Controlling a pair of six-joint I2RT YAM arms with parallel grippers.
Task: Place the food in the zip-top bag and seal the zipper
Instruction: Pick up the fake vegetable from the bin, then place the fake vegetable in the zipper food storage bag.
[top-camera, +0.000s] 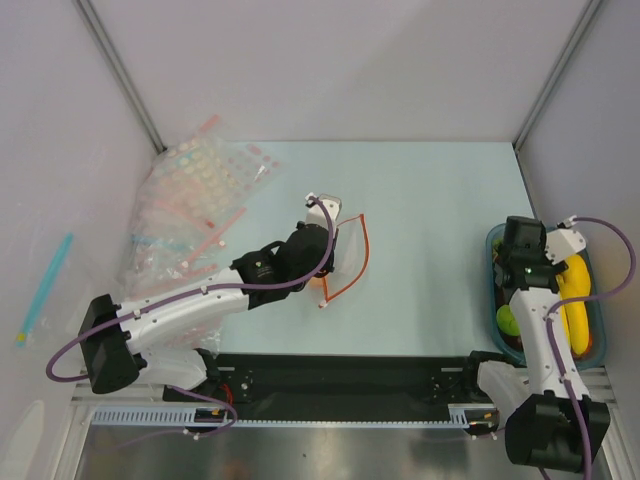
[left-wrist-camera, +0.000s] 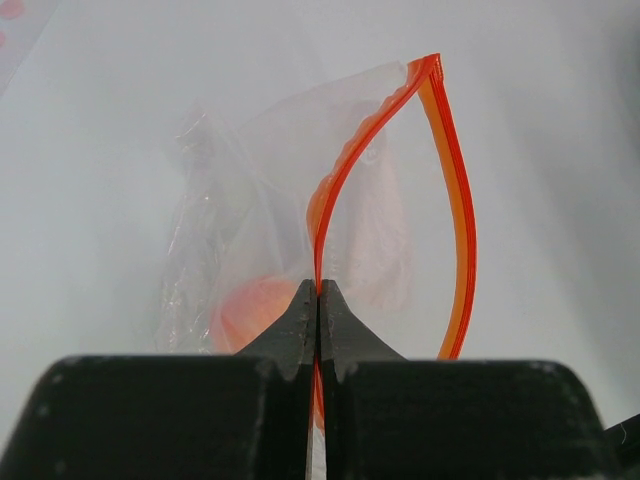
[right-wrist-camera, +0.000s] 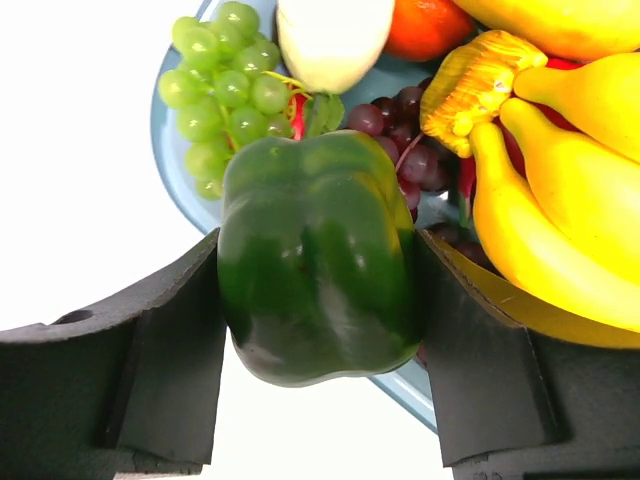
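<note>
Left fingers (left-wrist-camera: 285, 335) pressed together, pinched zipper (left-wrist-camera: 345, 170) of zip-top bag (left-wrist-camera: 240, 200), mouth gaping. Right fingers (right-wrist-camera: 150, 370) clamped green pepper (right-wrist-camera: 315, 260) above fruit tray (right-wrist-camera: 163, 130).

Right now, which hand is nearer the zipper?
Left. The left hand is pinched shut on the zipper itself; the right hand is far to its right, holding a green pepper.
</note>
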